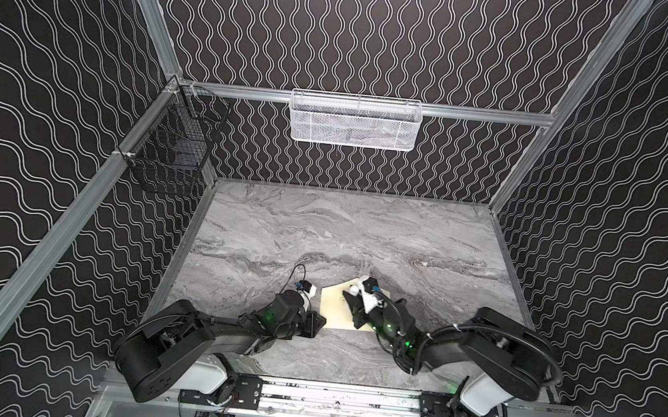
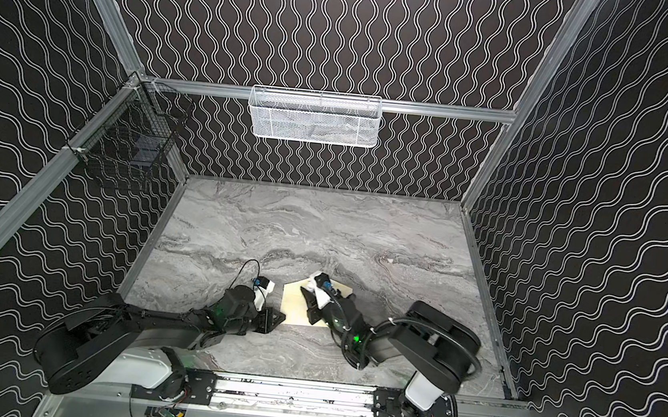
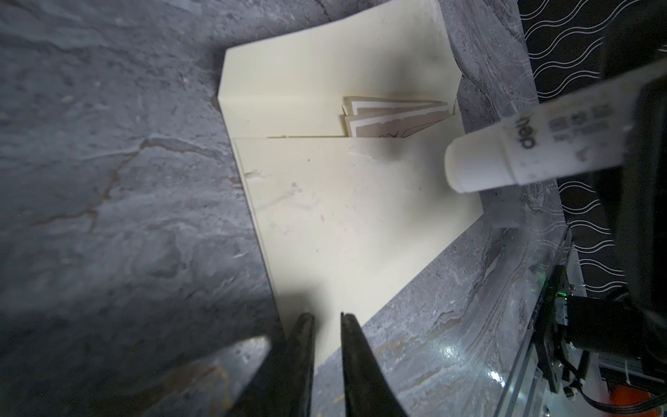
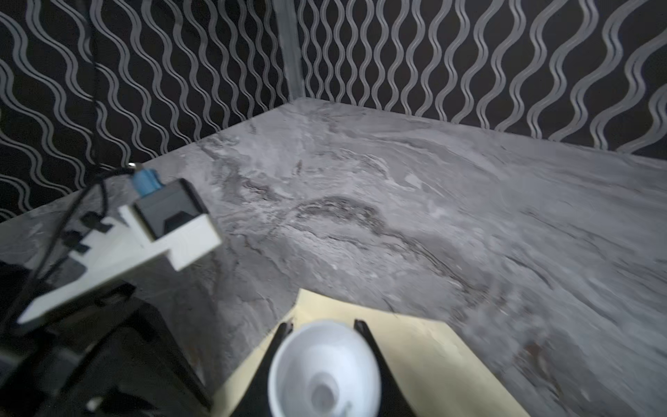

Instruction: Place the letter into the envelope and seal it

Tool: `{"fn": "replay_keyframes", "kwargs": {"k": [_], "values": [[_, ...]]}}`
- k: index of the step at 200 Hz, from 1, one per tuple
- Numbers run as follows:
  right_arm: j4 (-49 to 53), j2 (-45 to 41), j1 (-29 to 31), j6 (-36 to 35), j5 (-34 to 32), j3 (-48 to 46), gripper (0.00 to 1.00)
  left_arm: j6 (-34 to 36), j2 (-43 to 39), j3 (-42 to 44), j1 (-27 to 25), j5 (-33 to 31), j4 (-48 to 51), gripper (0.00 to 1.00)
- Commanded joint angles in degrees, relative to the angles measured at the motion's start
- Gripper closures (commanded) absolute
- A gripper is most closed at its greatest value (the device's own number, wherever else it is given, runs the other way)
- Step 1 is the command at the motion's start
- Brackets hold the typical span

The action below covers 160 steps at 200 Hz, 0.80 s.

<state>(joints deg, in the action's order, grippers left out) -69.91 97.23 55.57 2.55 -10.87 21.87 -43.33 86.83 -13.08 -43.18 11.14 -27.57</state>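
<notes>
The grey marbled desk fills the floor of the cell. On the rail of the back wall hangs 1 white mesh basket, and at the left corner 1 black wire basket.

The envelope lies flat on the near middle of the desk, between the 2 arms in both top views. In the left wrist view the envelope has its flap unfolded and lying open away from the pocket, and a few pale smears mark its face.

The left hand stands at the envelope's near left corner. Its 2 dark fingers point down at the paper with a narrow gap between them. The cream paper shows through that gap, and nothing is held there. In a top view the left hand sits just beside the envelope's left edge.

The right hand is over the envelope's far right part, closed on a white stick, with 1 finger on each side of it.

The letter sits inside the envelope's pocket at 1 end. Only its folded tan edges and white border show above the pocket's mouth.

The white stick carries a printed label. Its round end hangs over the envelope's face near the letter; I cannot tell whether it touches the paper.
</notes>
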Motion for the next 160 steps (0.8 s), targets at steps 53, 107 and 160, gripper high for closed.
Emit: {"fn": "replay_keyframes", "kwargs": {"k": [53,107,160], "values": [[-8.96,15.83,2.41,0.71,4.61,9.07,1.00,0.35,1.28,0.62,0.02,-2.57,12.29,0.79],[-8.64,19.38,-1.20,-1.46,0.55,7.14,1.00,-0.31,0.33,1.19,-0.03,-2.85,12.63,0.79],[-5.41,17.76,-2.82,-2.21,0.85,8.96,1.00,-0.34,2.36,0.95,0.02,-2.57,11.58,0.80]]}}
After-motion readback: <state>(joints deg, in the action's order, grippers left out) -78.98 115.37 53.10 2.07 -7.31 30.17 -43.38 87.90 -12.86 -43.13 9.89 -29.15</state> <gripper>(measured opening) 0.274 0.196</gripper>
